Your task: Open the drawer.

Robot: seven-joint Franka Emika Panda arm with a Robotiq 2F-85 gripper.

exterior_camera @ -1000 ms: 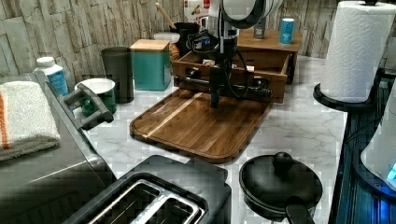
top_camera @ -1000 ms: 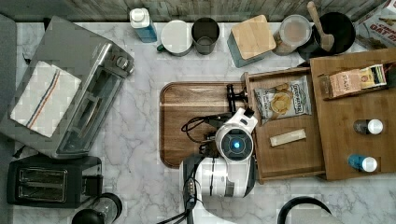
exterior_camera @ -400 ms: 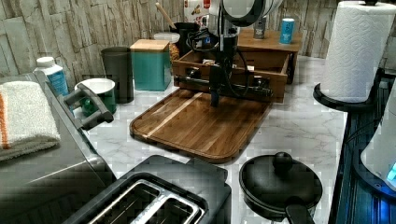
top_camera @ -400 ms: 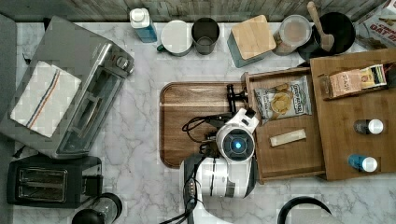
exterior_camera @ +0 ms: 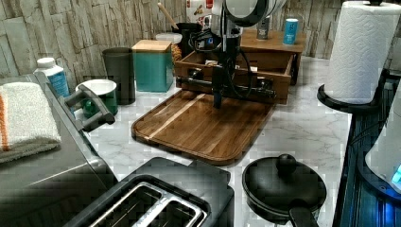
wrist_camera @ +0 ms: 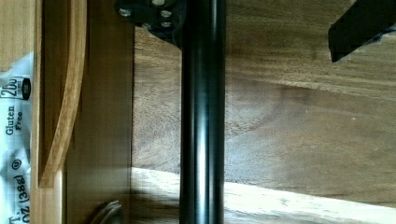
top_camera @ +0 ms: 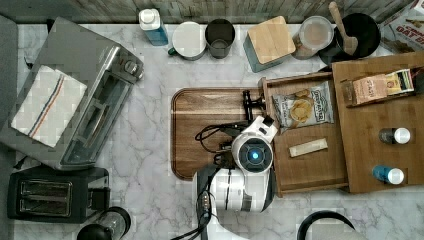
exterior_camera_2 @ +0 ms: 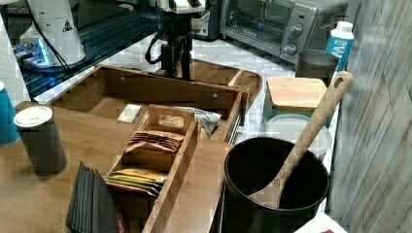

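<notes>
The drawer [top_camera: 311, 167] stands pulled out from under the flat cabinet top [top_camera: 372, 115], toward the top view's left. Inside it lie a chip bag [top_camera: 302, 107] and a small pale bar [top_camera: 308, 147]. Its long black bar handle [exterior_camera: 250, 90] runs along the drawer front, over the edge of the dark tray. My gripper [exterior_camera: 217, 100] hangs straight down at that handle, open. In the wrist view the handle [wrist_camera: 201, 116] runs between the jaws, with one finger [wrist_camera: 359, 23] well clear of it. From the right view the gripper [exterior_camera_2: 176, 63] sits just beyond the drawer front.
The rounded dark wooden tray [top_camera: 207, 127] lies under the gripper. A teal canister [top_camera: 270, 42], cups and a pot with a wooden spoon [top_camera: 350, 32] line the back wall. Toaster oven [top_camera: 75, 95] and toaster [top_camera: 55, 195] sit at the top view's left. Bottles [top_camera: 395, 135] stand on the cabinet top.
</notes>
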